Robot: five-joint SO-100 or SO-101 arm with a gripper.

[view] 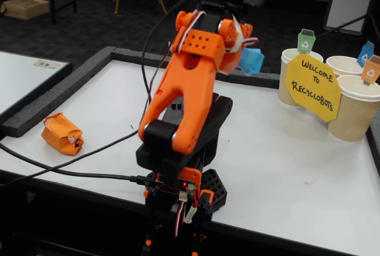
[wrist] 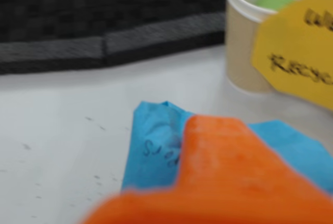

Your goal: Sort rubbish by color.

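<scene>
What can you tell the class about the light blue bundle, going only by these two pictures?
The light blue bundle is crumpled paper with dark scribbled marks. In the wrist view it sits against the orange gripper, which covers its middle; in the fixed view it hangs above the white table, left of the tan cups. It looks gripped, though the jaws themselves are hidden.

arm [view: 190, 89] raised | fingers [view: 242, 35] grip light blue bundle [view: 252, 61] | orange bundle [view: 62, 133] far left on table [view: 285, 173]

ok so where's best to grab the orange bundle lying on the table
Probably across the middle of the orange bundle, from straight above: it lies flat and elongated on the table, a black cable close beside it. The hand holds the blue bundle.
</scene>
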